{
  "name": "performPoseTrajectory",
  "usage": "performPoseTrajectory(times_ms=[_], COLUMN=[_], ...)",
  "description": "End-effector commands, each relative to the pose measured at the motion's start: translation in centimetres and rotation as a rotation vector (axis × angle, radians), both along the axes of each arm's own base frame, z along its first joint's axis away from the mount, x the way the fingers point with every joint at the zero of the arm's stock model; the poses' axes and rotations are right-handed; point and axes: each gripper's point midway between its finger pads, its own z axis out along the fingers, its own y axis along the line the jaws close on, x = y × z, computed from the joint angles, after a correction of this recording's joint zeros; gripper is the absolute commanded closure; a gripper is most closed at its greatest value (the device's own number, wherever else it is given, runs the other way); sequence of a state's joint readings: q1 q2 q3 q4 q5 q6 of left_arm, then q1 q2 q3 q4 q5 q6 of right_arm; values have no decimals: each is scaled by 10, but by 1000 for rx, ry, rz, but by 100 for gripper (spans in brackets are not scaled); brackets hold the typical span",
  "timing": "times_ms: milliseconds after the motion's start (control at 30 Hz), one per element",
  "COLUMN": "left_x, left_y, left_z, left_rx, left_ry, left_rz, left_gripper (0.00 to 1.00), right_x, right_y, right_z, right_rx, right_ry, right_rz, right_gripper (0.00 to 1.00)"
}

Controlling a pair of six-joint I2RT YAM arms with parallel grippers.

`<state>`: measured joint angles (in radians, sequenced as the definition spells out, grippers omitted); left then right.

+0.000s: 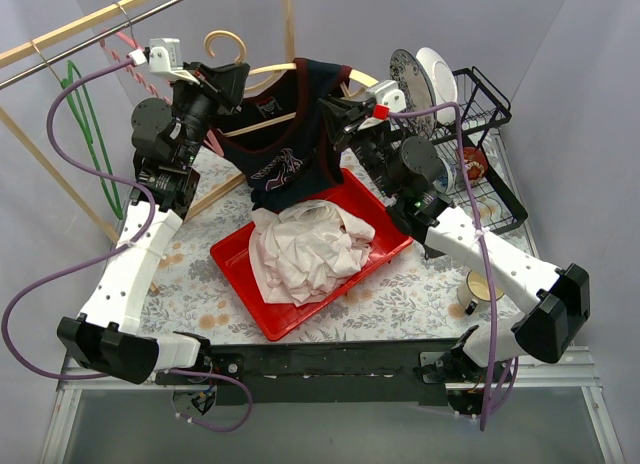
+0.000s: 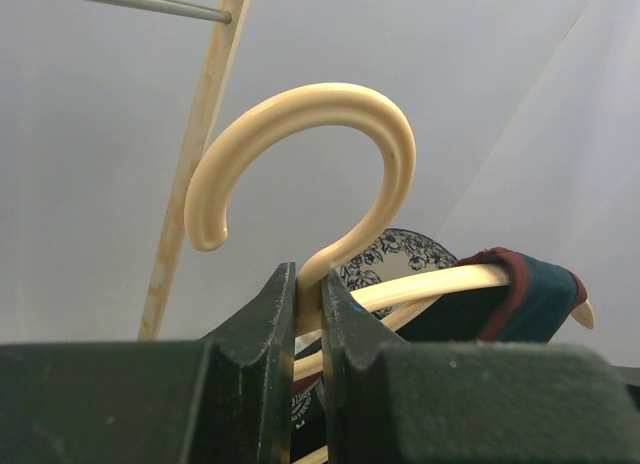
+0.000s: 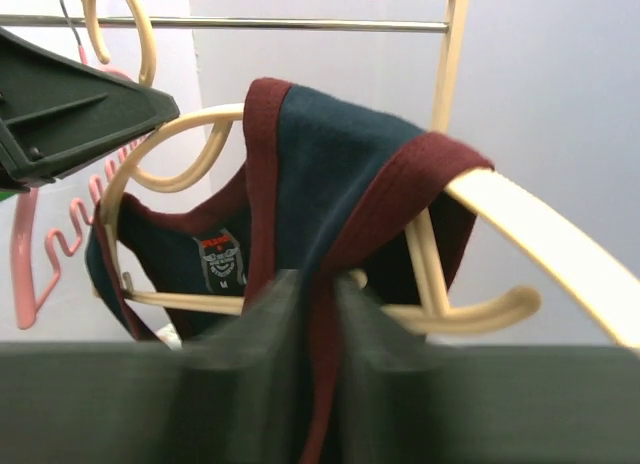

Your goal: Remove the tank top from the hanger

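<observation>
The left gripper has its 2 fingers clamped on the neck of the cream hanger, just under the hook. The navy tank top with maroon trim drapes over the hanger's arms, held in the air above the red tray. The right gripper is closing on a strap's fabric, just below the hanger's arm.

The walls are plain and pale, a soft grey-purple; the light is even. The table has small flowers all over its top; a wooden frame at the back holds a metal rail.
</observation>
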<state>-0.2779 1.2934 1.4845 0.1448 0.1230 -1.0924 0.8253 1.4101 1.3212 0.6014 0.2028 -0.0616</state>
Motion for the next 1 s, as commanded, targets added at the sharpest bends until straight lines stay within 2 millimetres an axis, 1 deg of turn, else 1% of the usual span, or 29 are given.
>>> performPoseTrajectory(times_ms=[0,33,200,233,300,333,367,433,600,733,767,800,833,867,900,967], left_x=[-29,-30,-26,-25,-24,-22,-21,-19,-18,-20,-20,-21,-21,-21,-20,-20], left_y=[6,6,9,9,11,13,15,19,24,27,26,27,26,26,25,26], left_z=[34,33,26,25,23,22,20,17,12,13,12,15,16,17,15,20], left_rx=[-31,-27,-13,-9,3,5,19,29,58,54,54,52,47,46,49,36], left_ry=[-105,-107,-94,-92,-89,-87,-86,-77,-69,-69,-68,-69,-62,-55,-35,-33], left_rz=[-4,0,24,26,41,56,70,96,130,140,137,137,134,134,131,128], left_gripper=[100,100,100,100,100,100,100,100,100,100,100,100,100,100,100,100], right_x=[-10,-11,-20,-24,-23,-25,-24,-25,-25,-19,-18,-17,-19,-18,-18,-19], right_y=[-9,-10,-20,-26,-34,-41,-46,-61,-80,-90,-93,-94,-99,-103,-105,-108], right_z=[39,40,52,57,58,63,62,68,75,70,67,59,60,56,54,48], right_rx=[72,74,85,93,97,108,103,128,140,131,133,125,142,150,159,168], right_ry=[-65,-67,-95,-104,-100,-106,-109,-113,-118,-94,-86,-73,-68,-55,-46,-31], right_rz=[2,4,-2,-10,-46,-63,-86,-134,-190,-226,-236,-241,-244,-256,-259,-257], right_gripper=[88,98,99,99,99,99,99,99,99,99,99,99,99,99,99,99])
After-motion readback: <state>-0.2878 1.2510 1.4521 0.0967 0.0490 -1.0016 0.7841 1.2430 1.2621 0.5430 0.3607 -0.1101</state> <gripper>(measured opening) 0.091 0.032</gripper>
